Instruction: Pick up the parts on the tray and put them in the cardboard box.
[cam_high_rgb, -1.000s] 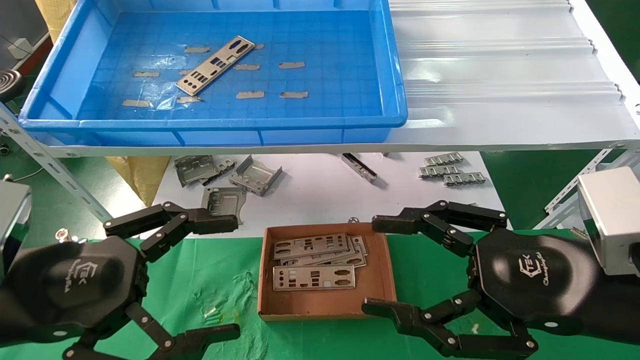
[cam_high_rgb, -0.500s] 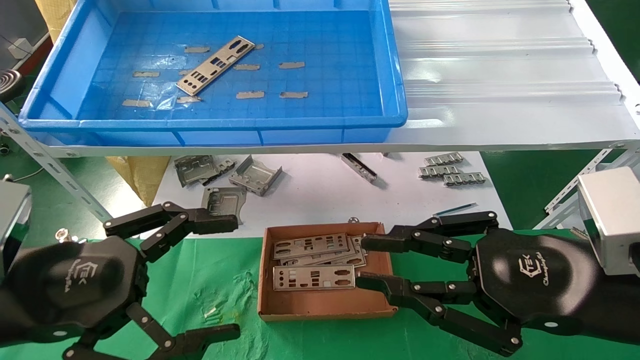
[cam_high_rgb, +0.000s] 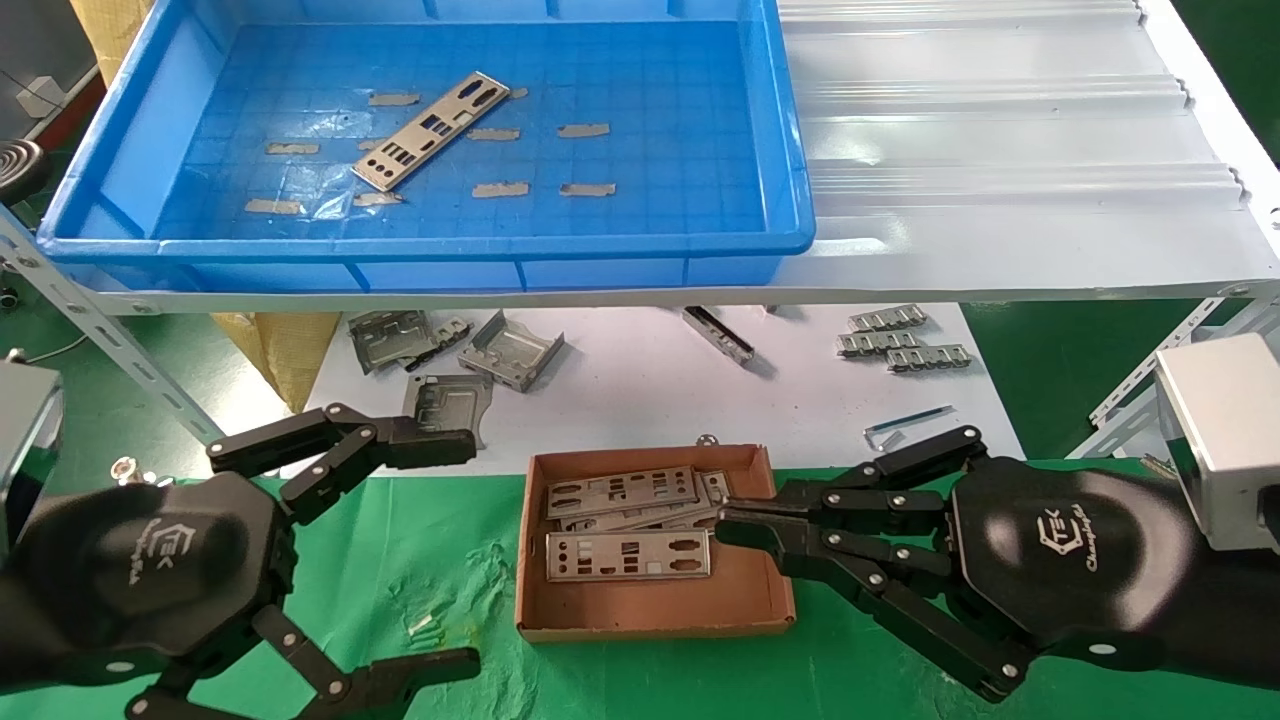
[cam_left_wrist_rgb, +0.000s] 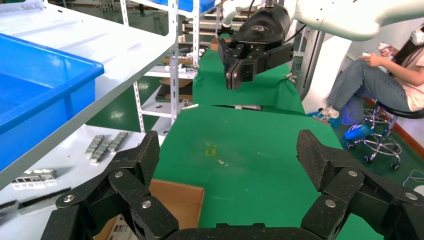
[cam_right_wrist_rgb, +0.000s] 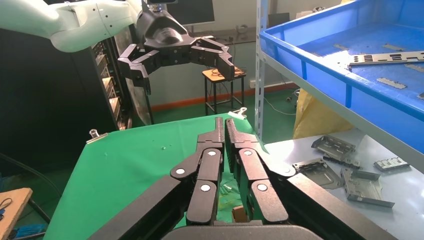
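Observation:
One silver-grey part (cam_high_rgb: 430, 130) lies at a slant on the floor of the blue tray (cam_high_rgb: 420, 245), up on the shelf. Several more parts (cam_high_rgb: 627, 555) are stacked in the cardboard box (cam_high_rgb: 650, 610) on the green mat. My right gripper (cam_high_rgb: 735, 520) is shut with nothing in it, its tips over the box's right side. In the right wrist view its fingers (cam_right_wrist_rgb: 224, 122) are pressed together, with the tray (cam_right_wrist_rgb: 350, 65) and the part (cam_right_wrist_rgb: 385, 57) beyond. My left gripper (cam_high_rgb: 470, 552) stands open and empty, left of the box (cam_left_wrist_rgb: 175, 200).
Bent metal brackets (cam_high_rgb: 510, 350) and small ribbed strips (cam_high_rgb: 900, 340) lie on the white sheet under the shelf. A white corrugated sheet (cam_high_rgb: 1000, 150) covers the shelf right of the tray. A shelf upright (cam_left_wrist_rgb: 172, 60) stands near the mat's edge.
My right gripper went from wide open to shut, its fingers closing together over the box's right side. The left gripper and the parts have not moved.

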